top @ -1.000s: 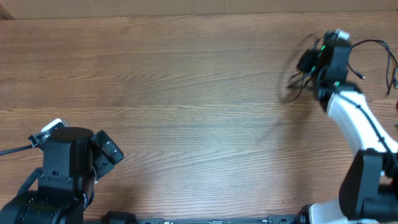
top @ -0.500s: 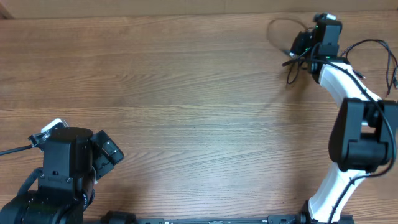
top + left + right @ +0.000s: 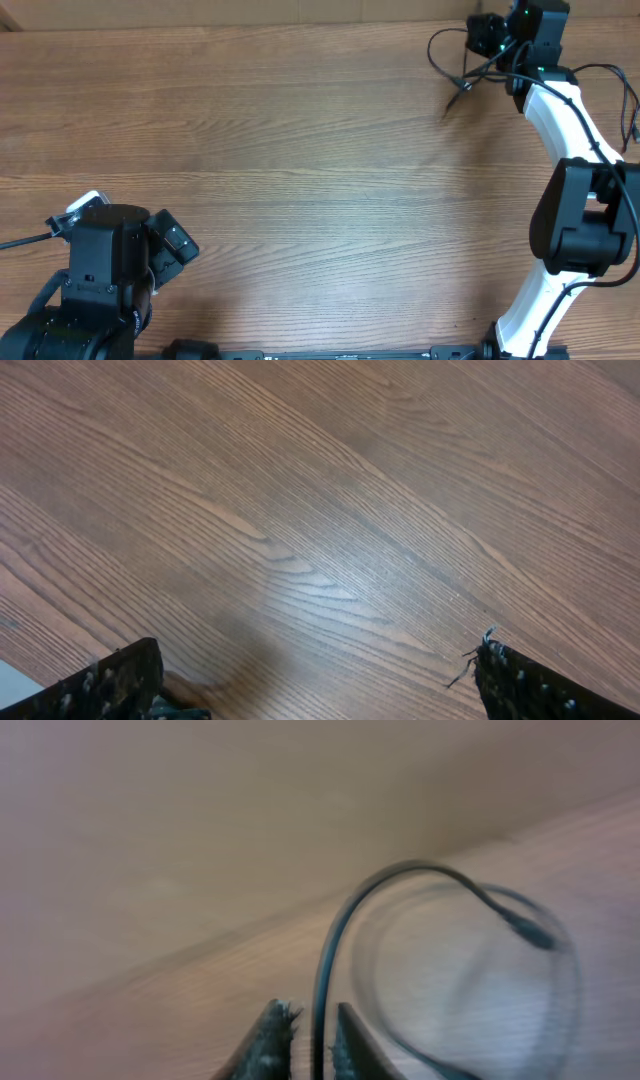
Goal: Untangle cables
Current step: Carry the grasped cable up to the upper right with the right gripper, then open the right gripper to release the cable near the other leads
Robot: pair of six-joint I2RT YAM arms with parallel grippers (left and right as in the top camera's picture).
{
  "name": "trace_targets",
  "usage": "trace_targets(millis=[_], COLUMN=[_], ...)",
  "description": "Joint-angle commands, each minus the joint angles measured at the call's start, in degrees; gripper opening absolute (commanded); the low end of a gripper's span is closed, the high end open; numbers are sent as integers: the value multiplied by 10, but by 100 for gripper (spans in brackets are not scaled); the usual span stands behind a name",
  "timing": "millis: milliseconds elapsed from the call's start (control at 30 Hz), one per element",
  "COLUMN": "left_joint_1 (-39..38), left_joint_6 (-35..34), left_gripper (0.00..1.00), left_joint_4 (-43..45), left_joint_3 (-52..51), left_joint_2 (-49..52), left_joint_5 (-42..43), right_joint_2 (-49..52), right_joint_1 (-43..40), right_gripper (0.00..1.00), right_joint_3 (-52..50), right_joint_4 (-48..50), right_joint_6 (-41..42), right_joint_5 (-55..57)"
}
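Observation:
The cables [image 3: 437, 58] are thin black cords at the table's far right. They loop out to the left from my right gripper [image 3: 487, 35], and a small plug end [image 3: 455, 98] trails toward the table. In the right wrist view one cord [image 3: 330, 945] rises between the fingers of the right gripper [image 3: 318, 1025], which is shut narrowly on it. The cord arcs over to a plug [image 3: 530, 932], all of it blurred. My left gripper [image 3: 172, 248] rests at the near left and stands wide open [image 3: 320, 685] over bare wood, far from the cables.
The wooden table's [image 3: 300, 150] far edge runs just behind the right gripper. Thicker black arm cables [image 3: 600, 70] hang at the far right. The right arm [image 3: 565, 130] stretches along the right side.
My right gripper has swung toward the table's far edge, taking the cords with it; their loop now spreads out to its left. The left arm has not moved.

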Motion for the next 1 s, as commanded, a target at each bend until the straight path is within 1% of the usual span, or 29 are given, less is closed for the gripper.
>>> trace_targets(millis=[0, 33, 67, 100, 133, 267, 367, 433, 600, 667, 700, 833, 967], left_joint_1=[2, 2, 2, 2, 2, 2, 2, 2, 2, 2, 2, 2, 2], left_joint_6=[-7, -7, -7, -7, -7, -7, -7, -7, -7, -7, -7, -7, -7], left_gripper=[100, 100, 100, 100, 99, 100, 99, 99, 100, 100, 100, 100, 100], left_joint_4=[1, 1, 1, 1, 1, 1, 1, 1, 1, 1, 1, 1, 1], left_joint_3=[7, 7, 7, 7, 7, 7, 7, 7, 7, 7, 7, 7, 7], left_joint_2=[0, 0, 0, 0, 0, 0, 0, 0, 0, 0, 0, 0, 0], left_joint_5=[0, 0, 0, 0, 0, 0, 0, 0, 0, 0, 0, 0, 0], right_joint_2=[4, 4, 4, 0, -3, -43, -105, -160, -292, -369, -390, -445, -463], right_joint_1=[-9, -9, -9, -9, -9, -8, 1, 10, 36, 53, 58, 66, 66], right_gripper=[29, 36, 47, 67, 100, 100, 100, 100, 100, 100, 100, 100, 100], right_joint_3=[2, 2, 2, 2, 3, 3, 3, 3, 3, 3, 3, 3, 3], right_joint_4=[-60, -84, -101, -120, -131, -169, -200, -239, -386, -493, -526, -640, -737], right_joint_6=[5, 4, 4, 2, 2, 2, 2, 2, 3, 5, 7, 7, 7], right_joint_5=[152, 175, 184, 188, 188, 186, 183, 160, 111, 108, 108, 106, 106])
